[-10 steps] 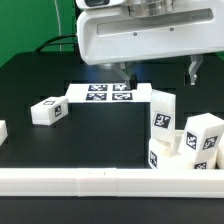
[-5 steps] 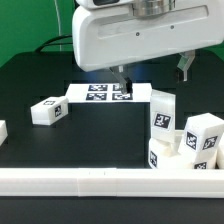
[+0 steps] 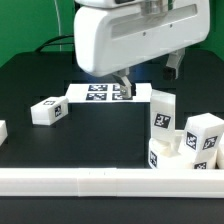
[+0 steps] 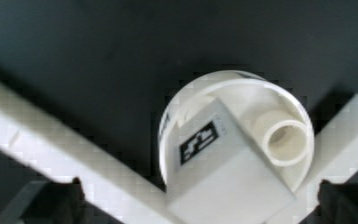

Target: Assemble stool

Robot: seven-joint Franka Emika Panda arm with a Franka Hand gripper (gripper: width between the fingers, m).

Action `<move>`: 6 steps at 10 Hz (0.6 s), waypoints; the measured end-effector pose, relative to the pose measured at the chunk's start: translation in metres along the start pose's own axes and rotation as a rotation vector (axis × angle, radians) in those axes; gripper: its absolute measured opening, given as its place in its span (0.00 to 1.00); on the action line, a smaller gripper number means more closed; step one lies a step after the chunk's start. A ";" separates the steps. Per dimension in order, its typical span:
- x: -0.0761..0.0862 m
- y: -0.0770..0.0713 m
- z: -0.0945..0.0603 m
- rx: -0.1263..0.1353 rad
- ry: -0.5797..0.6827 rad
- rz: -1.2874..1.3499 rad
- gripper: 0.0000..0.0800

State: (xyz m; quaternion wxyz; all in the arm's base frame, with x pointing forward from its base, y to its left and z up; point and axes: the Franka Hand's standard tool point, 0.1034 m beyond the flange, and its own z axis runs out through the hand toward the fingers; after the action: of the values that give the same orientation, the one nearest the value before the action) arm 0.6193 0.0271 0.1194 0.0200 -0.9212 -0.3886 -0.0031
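Note:
In the wrist view the round white seat (image 4: 220, 98) of the stool lies under the hand, with a blocky white leg (image 4: 233, 168) in it that carries a tag, and a round socket beside the leg. My gripper (image 4: 197, 208) hangs above them, open, holding nothing. In the exterior view the gripper (image 3: 148, 77) hovers over the table's back right, fingers spread, above a cluster of tagged white parts (image 3: 163, 112). Another leg (image 3: 205, 135) stands in that cluster. A single leg (image 3: 47, 112) lies apart at the exterior view's left.
The marker board (image 3: 105, 95) lies flat behind the parts. A long white rail (image 3: 100, 181) runs along the front edge, and rails (image 4: 43, 125) cross the wrist view. A white piece (image 3: 2, 130) pokes in at the exterior view's left edge.
The hand has turned at the wrist. One finger has swung toward the exterior view's left and the other has dropped lower. The jaws stay open and the parts have not moved.

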 end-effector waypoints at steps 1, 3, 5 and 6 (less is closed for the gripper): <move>0.001 0.000 0.001 -0.006 -0.001 -0.089 0.81; 0.001 0.002 0.001 -0.017 -0.007 -0.227 0.81; -0.002 0.004 0.002 -0.024 -0.019 -0.329 0.81; 0.000 0.000 0.006 -0.024 -0.019 -0.335 0.81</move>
State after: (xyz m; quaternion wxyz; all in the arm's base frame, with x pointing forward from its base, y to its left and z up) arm 0.6190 0.0272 0.1132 0.0048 -0.8436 -0.5369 -0.0023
